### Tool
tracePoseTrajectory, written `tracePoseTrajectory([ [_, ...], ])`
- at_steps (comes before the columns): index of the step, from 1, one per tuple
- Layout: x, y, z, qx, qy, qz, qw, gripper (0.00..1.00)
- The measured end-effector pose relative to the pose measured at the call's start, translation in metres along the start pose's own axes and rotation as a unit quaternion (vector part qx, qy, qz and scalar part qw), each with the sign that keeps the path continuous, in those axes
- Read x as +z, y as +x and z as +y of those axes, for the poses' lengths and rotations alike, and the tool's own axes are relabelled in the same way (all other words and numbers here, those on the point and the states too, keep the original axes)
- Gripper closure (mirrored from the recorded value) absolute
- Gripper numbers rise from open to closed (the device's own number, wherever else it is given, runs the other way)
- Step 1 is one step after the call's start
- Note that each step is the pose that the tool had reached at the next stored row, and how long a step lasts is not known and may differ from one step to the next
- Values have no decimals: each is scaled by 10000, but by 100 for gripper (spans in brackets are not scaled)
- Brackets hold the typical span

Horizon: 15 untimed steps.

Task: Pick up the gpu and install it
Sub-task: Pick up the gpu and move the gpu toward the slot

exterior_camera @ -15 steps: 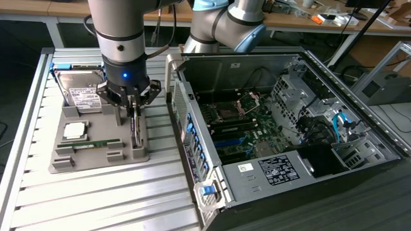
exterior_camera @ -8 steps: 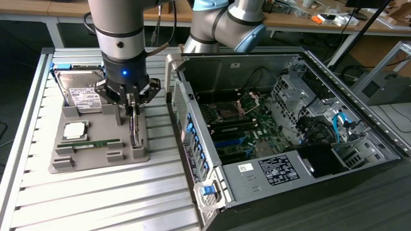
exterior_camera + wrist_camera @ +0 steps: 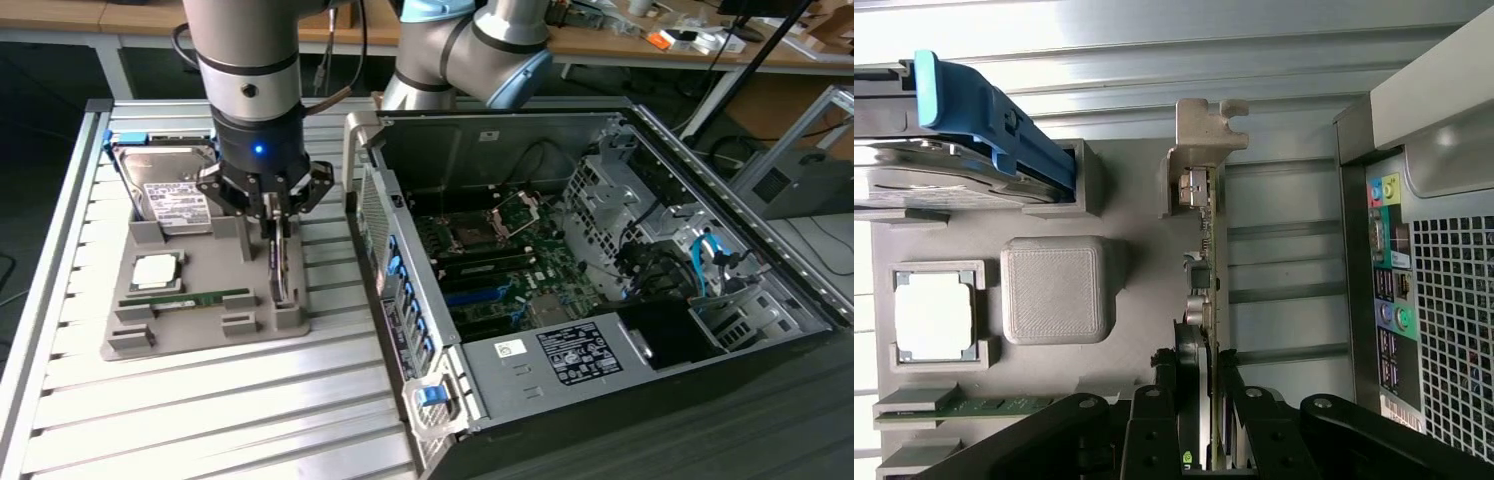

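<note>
The open computer case (image 3: 574, 400) sits nearest, on the exterior view's right. To its left on the slatted bench (image 3: 200, 430), a grey tray (image 3: 200, 335) holds the gpu (image 3: 278, 272) (image 3: 1209, 230) upright on edge. The tool (image 3: 274, 218) (image 3: 1199, 368) reaches down over the gpu, its fingers clamped on both faces.

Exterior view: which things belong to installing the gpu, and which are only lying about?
Job: gpu, standing in the tray; gripper closed on it; open computer case.
Lying about: hard drive, memory stick, processor, all in the tray.
</note>
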<state>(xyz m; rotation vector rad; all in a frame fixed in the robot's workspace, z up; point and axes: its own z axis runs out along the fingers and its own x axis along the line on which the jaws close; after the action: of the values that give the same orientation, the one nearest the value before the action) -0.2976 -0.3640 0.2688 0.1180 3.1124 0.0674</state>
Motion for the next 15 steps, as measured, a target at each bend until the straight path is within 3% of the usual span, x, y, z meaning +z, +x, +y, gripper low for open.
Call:
tracePoseTrajectory([
  [15,-32,-1,1,0,-1,0,10000,73],
])
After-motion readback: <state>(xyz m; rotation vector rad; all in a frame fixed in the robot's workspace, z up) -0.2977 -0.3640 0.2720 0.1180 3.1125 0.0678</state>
